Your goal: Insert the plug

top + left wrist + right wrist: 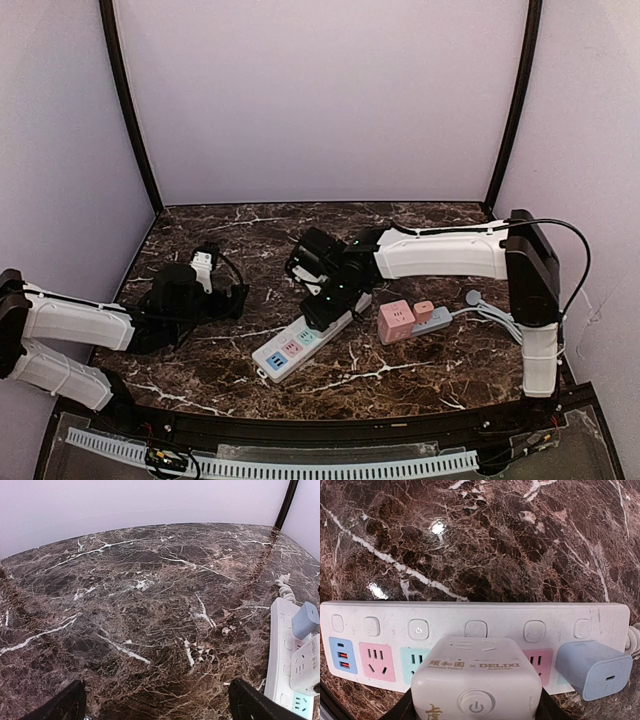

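While right jaws clasp white cube plug (476,680) | over power strip (385,611)

**Two strips, four cubes**

One long white plastic power strip (300,345) carries six square white buttons (476,628). Four plastic cubes show: one white adapter cube (476,672), one pale blue charger cube (590,676), two pink cubes. There are two white-shelled robot arms (440,252).

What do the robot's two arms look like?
The left arm and right arm have smooth white shells with black joints. The left gripper and right gripper are black. A thin black cable loops past the right elbow.
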Available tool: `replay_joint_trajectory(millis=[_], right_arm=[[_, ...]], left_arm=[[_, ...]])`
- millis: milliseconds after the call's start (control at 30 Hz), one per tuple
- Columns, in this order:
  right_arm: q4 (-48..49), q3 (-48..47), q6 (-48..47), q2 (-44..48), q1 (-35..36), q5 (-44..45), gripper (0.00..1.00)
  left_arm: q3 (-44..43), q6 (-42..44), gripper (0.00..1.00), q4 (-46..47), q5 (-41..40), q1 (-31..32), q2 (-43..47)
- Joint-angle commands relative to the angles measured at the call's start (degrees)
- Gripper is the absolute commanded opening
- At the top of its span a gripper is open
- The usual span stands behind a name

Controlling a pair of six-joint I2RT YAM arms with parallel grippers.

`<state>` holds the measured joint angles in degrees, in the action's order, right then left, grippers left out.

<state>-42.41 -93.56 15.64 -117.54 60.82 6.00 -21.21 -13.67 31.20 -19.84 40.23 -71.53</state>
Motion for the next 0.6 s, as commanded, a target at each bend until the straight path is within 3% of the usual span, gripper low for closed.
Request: replay_joint_trajectory(millis=[0,67,400,567], right_arm=[[-2.3,1.1,1.7,0.7,0.0,-0.6,0.39],[-1.7,0.9,1.4,2.5,0.0,-0.7,0.53],[2.3,-2.5,-2.9,8.1,0.0,-0.2,0.98],[4.0,-3.9,-4.6,10.2,-0.2,2.6,0.99]], left_arm=[[0.2,0.3,0.99,-0.8,1.4,-0.4,1.9],[0.1,0.1,0.99,-1.0,2.2,-0.4,2.3],[-0.5,-0.5,0.99,-1.0,8.4,-0.4,2.1],[-0.9,-0.6,0.99,-1.6,10.7,-0.4,3.5]])
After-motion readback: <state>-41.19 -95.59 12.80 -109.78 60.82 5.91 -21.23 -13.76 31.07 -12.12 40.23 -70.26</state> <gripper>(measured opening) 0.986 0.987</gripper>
